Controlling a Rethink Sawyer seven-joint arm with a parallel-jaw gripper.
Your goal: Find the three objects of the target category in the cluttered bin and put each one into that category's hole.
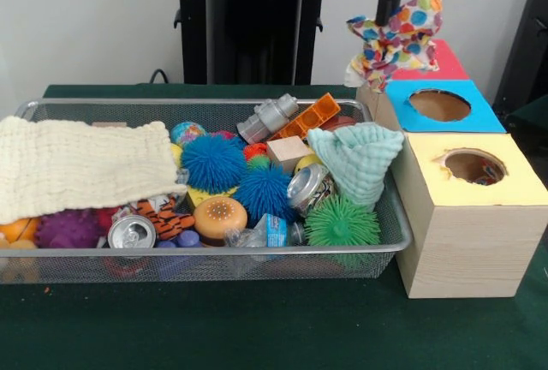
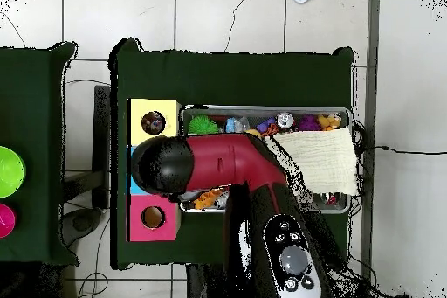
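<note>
My gripper (image 1: 392,12) comes down at the top right and is shut on a white cloth printed with coloured patches (image 1: 399,38). The cloth hangs above the far end of the pale wooden box (image 1: 462,250), over its red and blue surrounds. The yellow-surround hole (image 1: 473,166) is at the box's near end, with something small and colourful inside it. The hole also shows in the overhead view (image 2: 154,122), beside my arm's head (image 2: 162,165), which hides the gripper and the cloth. The wire mesh bin (image 1: 214,254) lies left of the box. No other printed cloth shows in it.
The bin holds a cream waffle cloth (image 1: 81,164), a mint-green cloth (image 1: 360,160), blue spiky balls (image 1: 214,163), a green spiky ball (image 1: 342,223), cans (image 1: 131,233) and small toys. The blue-surround hole (image 1: 439,104) and the red surround (image 1: 441,62) lie behind the yellow one.
</note>
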